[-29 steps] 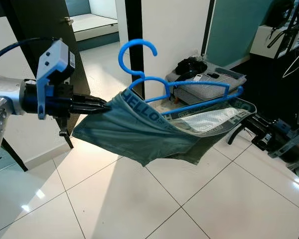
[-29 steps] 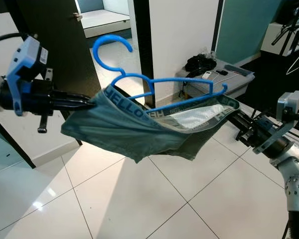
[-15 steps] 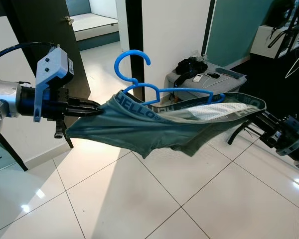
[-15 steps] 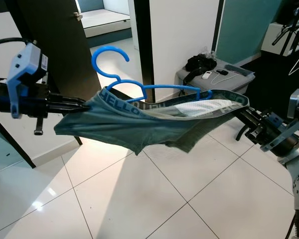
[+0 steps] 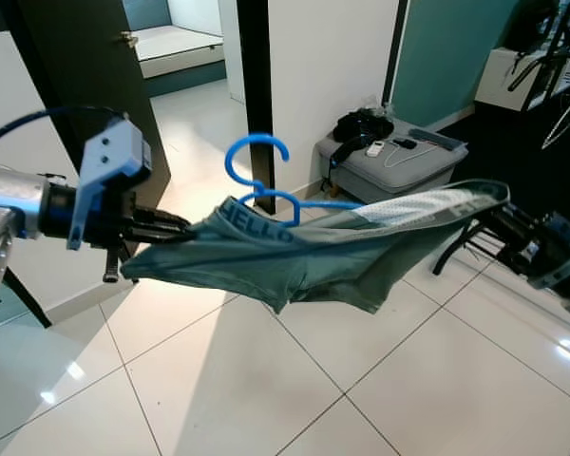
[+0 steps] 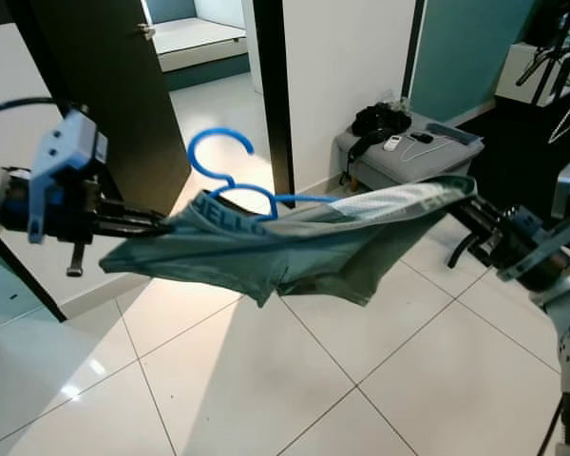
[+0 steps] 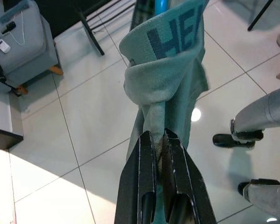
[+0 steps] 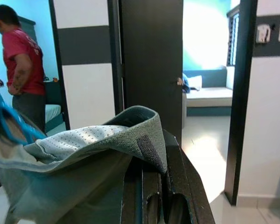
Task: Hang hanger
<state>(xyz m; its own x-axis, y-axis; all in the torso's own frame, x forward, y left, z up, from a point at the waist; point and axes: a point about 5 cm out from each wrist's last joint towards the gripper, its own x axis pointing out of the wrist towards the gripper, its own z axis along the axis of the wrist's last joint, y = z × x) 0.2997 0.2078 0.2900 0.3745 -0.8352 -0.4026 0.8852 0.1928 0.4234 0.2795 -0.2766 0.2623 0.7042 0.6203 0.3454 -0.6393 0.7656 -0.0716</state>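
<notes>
Teal briefs [image 5: 304, 261] stretched in mid-air above the tiled floor [image 5: 266, 380], with a blue hanger [image 5: 256, 176] threaded through the waistband so that its hook rises above the fabric near the left end. The left gripper [image 7: 161, 140] is clamped on one end of the waistband. The right gripper [image 6: 480, 220] is pinched on the opposite end.

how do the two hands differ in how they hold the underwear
The left hand pinches bunched fabric at one end of the teal underwear, near the "HELLO" lettering, beside the blue hanger hook. The right hand grips the far end, with the waistband folded over its fingers. The left end sits lower, the right end higher. Both hands are shut on the cloth, stretching it taut between them.
</notes>
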